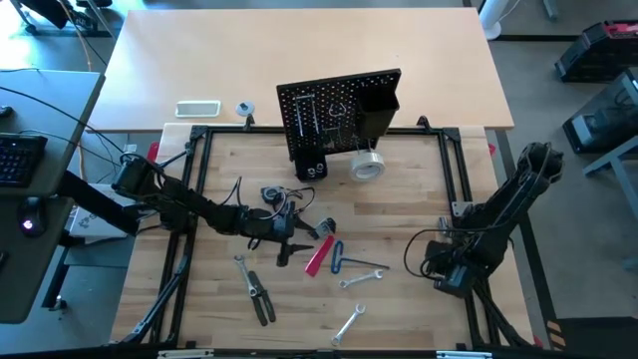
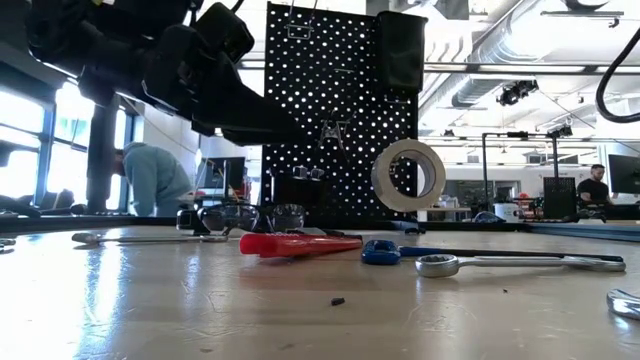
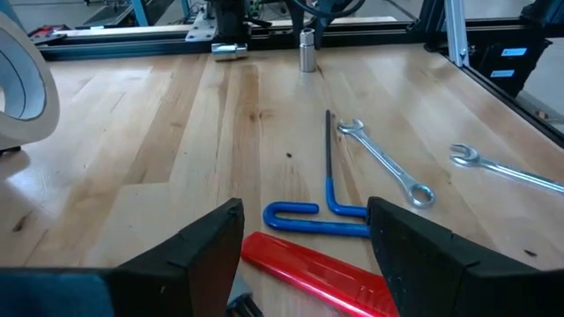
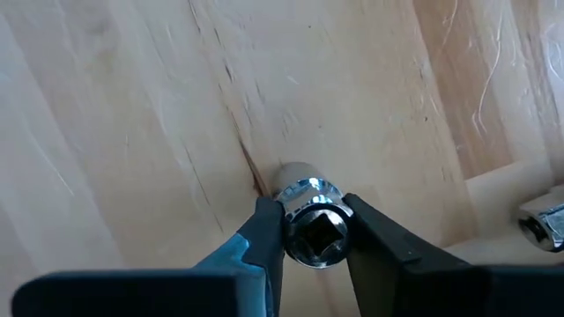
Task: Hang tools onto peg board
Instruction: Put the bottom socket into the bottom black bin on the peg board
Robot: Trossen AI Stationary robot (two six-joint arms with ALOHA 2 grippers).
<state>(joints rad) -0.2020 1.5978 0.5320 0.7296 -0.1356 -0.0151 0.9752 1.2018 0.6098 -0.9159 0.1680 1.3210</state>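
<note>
The black peg board [image 1: 339, 110] stands upright at the table's far side, and a pale tape roll [image 2: 408, 175] shows in front of it, above the tabletop. Several tools lie flat on the wood: a red-handled cutter [image 1: 319, 257], a blue-handled hex key [image 3: 322, 211], silver wrenches [image 1: 364, 274] and black-handled pliers [image 1: 257, 294]. My left gripper [image 3: 304, 255] is open well above the red handle. At the right, my right gripper [image 4: 310, 238] points down, shut on a small silver socket [image 4: 310, 224]. My right gripper pinches the silver socket's round side wall [image 4: 300, 189] between its two fingers, one on each side. The fingers come from above, pointing down. The socket stands upright on the wood with its square hole facing up.
A second silver socket [image 4: 542, 224] lies close beside the held one. Another wrench [image 1: 349, 324] lies near the front edge. Black frame rails [image 1: 199, 199] run around the work area. A white flat device [image 1: 197, 108] sits on the far table. People show in the room behind.
</note>
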